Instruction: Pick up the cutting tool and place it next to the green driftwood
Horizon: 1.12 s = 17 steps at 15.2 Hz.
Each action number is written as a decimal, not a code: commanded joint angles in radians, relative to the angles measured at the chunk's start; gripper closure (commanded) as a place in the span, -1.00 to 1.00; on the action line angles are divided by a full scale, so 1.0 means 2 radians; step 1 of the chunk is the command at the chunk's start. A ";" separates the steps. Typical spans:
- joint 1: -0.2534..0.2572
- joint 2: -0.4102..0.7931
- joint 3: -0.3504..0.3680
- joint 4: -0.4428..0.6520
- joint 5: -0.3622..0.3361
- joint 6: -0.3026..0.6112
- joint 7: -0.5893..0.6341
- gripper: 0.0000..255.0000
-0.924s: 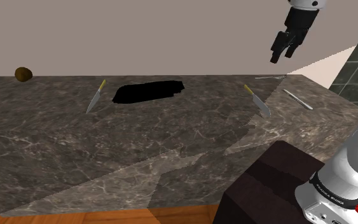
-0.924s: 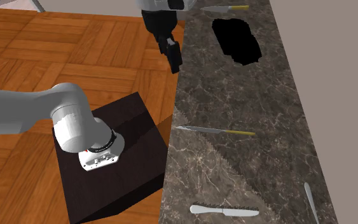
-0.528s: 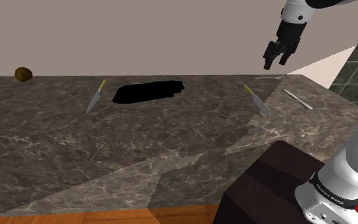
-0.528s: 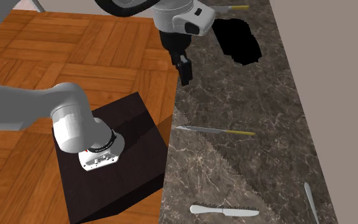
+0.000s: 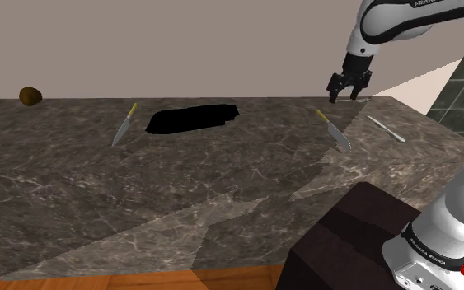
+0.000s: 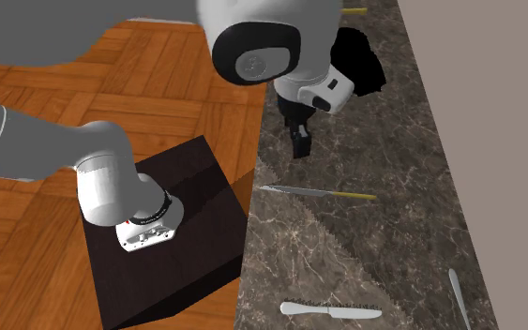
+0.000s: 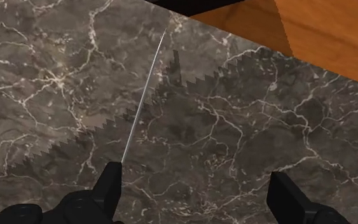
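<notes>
"While the black end effector (image 5: 347, 86) hangs over the table (image 5: 222, 189), fingers spread and nothing between them, what is new?" asks the desk.

"It has come down," says the photographer. "Less than a second ago it sat high in the shoulder view. Now it is low, near the yellow-handled knife (image 5: 334, 130). In the second exterior view it has crossed from the table's floor-side edge inward, toward that knife."

"Where does the knife lie?"

"Flat on the dark marbled table, unmoved, its tip toward the side of the dark stand (image 5: 345, 239). In the wrist view its thin blade (image 7: 144, 95) runs away from beside one finger, not midway between the pair."

"And the goal?"

"The driftwood (image 5: 30, 95), an olive-brown lump, sits at the far corner on the shoulder view's left, well apart. A second yellow-handled knife (image 5: 124, 123) lies beside a black area (image 5: 193, 118) in the table, along the way. A white knife (image 5: 385, 128) lies on the shoulder view's right."

"Meaning?"

"An approach, I judge, with the nearer knife the likely target. There is no grasp yet. The end effector probably needs a sideways nudge to centre on the knife before closing. After that comes a long carry across the table."
</notes>
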 commanded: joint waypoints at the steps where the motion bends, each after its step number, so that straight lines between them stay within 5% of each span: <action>1: -0.006 0.031 -0.011 0.004 0.003 0.024 0.004 -1.00; 12: -0.035 0.208 -0.064 0.039 0.052 0.136 0.009 -1.00; 17: -0.035 0.228 -0.065 0.024 0.060 0.170 0.003 -1.00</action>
